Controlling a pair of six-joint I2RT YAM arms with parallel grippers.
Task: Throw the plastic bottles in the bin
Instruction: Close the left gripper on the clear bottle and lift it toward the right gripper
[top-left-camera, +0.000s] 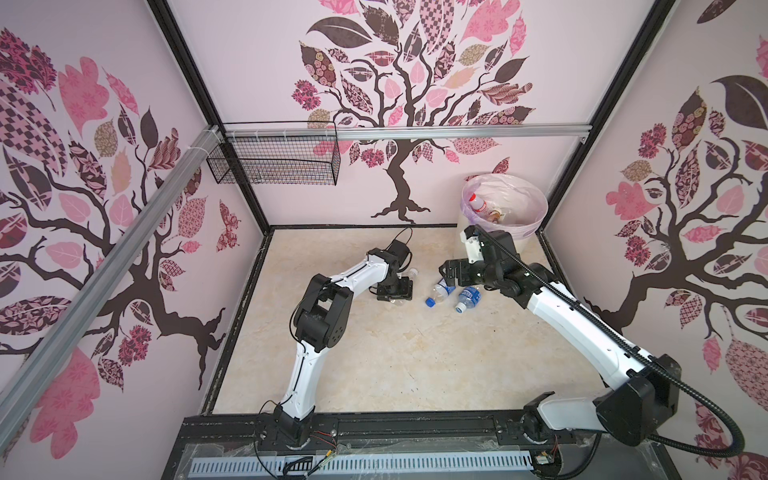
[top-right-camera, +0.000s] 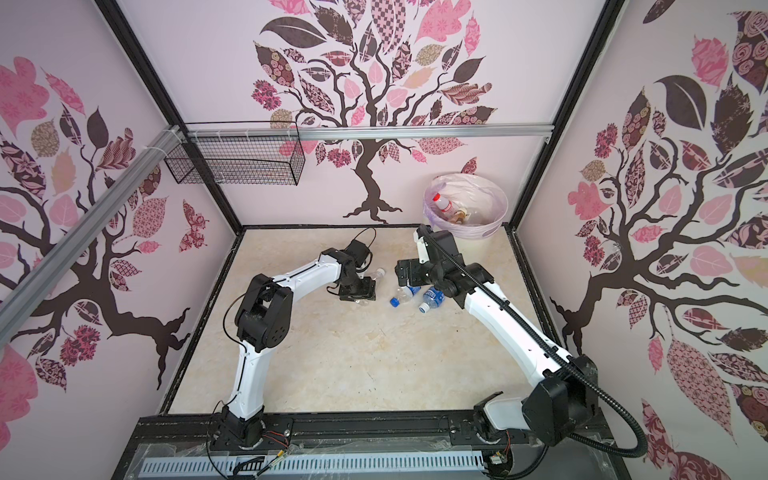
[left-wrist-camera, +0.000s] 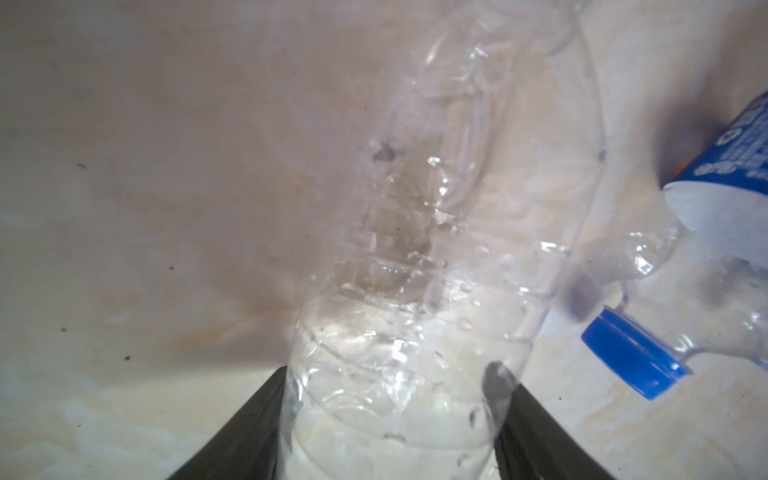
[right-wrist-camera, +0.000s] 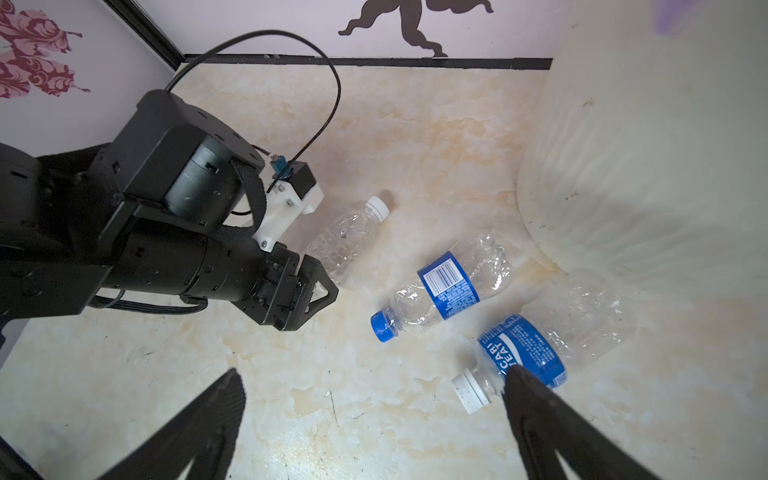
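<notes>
A clear unlabelled bottle (left-wrist-camera: 415, 249) with a white cap (top-left-camera: 412, 272) lies on the floor, and my left gripper (left-wrist-camera: 390, 374) is closing on its base end, one finger on either side. Right of it lie a blue-capped bottle (top-left-camera: 438, 293) (right-wrist-camera: 449, 286) and a white-capped bottle with a blue label (top-left-camera: 468, 297) (right-wrist-camera: 519, 353). My right gripper (right-wrist-camera: 374, 374) hangs open over bare floor, one finger just above the white-capped bottle's neck; in both top views it (top-left-camera: 448, 272) (top-right-camera: 405, 272) hovers above the two. The bin (top-left-camera: 536, 224) (top-right-camera: 494, 220) stands in the back right corner with a red-capped bottle (top-left-camera: 478, 203) inside.
A black wire mesh basket (top-left-camera: 274, 160) hangs on the back rail at the left. The bin's cream wall (right-wrist-camera: 644, 166) stands close beside the two blue-labelled bottles. Patterned walls enclose the marbled floor (top-left-camera: 395, 365) on three sides.
</notes>
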